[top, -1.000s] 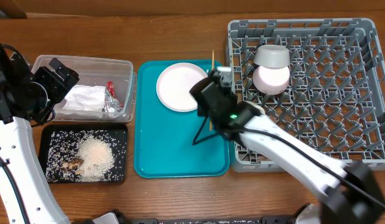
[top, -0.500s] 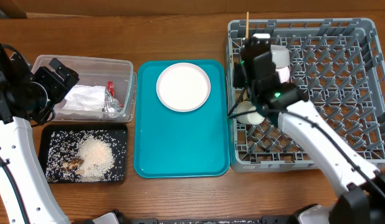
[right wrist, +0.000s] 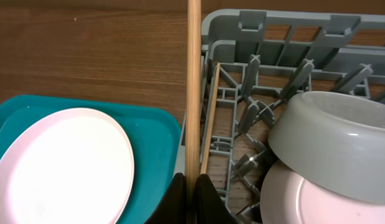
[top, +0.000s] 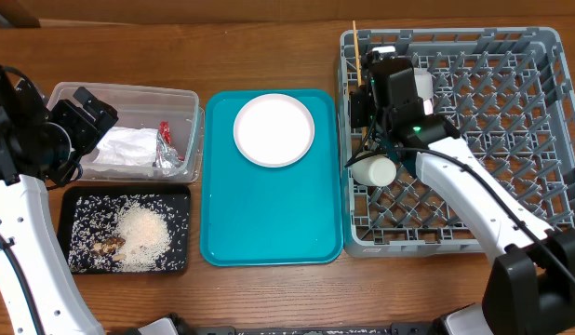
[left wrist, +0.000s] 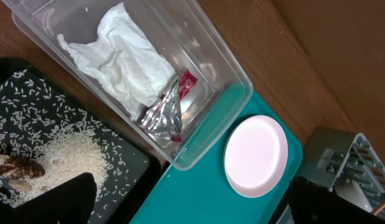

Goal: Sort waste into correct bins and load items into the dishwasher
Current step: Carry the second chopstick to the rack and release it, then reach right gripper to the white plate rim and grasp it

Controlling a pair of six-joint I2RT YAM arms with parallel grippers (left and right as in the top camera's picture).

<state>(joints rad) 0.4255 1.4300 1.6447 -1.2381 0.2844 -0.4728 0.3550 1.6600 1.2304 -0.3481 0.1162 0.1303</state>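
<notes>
right gripper (right wrist: 192, 198) clamped on wooden chopstick (right wrist: 194, 81) near its middle, stick roughly level over dish rack (top: 548, 56) wall beside teal tray (top: 269, 223) | chopstick light, stiff, thin, likely to pivot: pinch mid-shaft | left gripper (top: 83, 110) spread, empty, at clear tub (top: 129, 90)

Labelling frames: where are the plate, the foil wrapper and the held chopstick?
plate (top: 274, 129): overhead view, its centre.
foil wrapper (left wrist: 162, 116): left wrist view, silver middle.
chopstick (right wrist: 194, 87): right wrist view, mid-shaft.
</notes>
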